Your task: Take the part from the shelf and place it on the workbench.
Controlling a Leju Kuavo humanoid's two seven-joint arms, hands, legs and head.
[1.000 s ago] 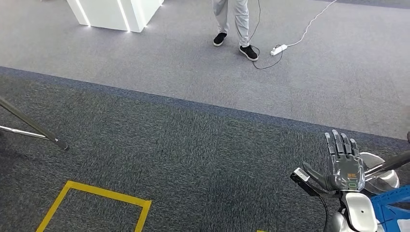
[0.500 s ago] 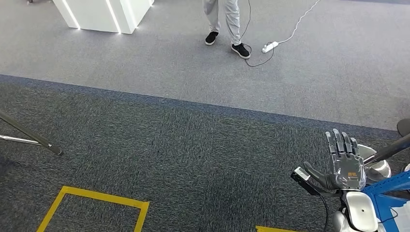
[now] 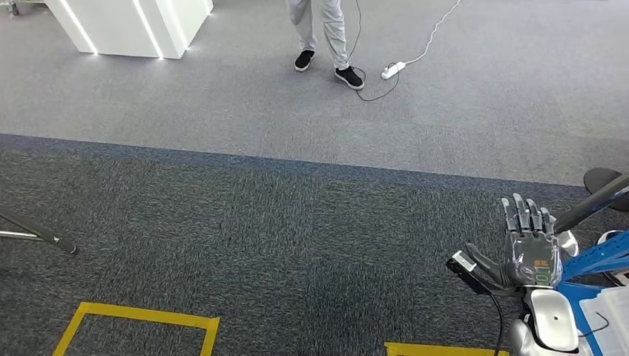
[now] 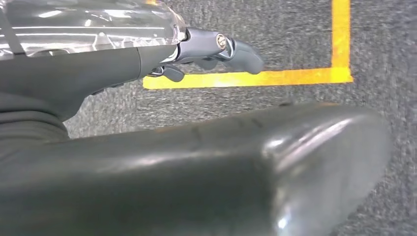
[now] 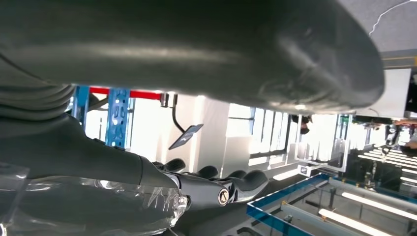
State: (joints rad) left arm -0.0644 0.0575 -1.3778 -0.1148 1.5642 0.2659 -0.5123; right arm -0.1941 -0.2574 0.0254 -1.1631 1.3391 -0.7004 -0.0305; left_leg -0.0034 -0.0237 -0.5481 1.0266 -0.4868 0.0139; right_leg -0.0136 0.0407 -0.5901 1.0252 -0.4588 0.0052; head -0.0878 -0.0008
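Grey carpet (image 3: 297, 222), yellow tape; right hand (image 3: 528, 248) raised, fingers spread, empty.

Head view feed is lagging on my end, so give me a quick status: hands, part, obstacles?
Right robot hand raised, open, empty. Left robot hand low over yellow floor tape, holding nothing. Part not picked up. Person and power strip ahead.

My head camera looks forward and down from high up, onto grey carpet (image 3: 297, 222) well ahead of my raised right hand (image 3: 528, 248). The camera at my left wrist sits close behind my left hand (image 4: 216, 49), facing the same carpet and its yellow tape (image 4: 275, 77) just past the fingers. My right wrist camera, equally close, faces out over that hand toward blue shelf posts (image 5: 118, 118)
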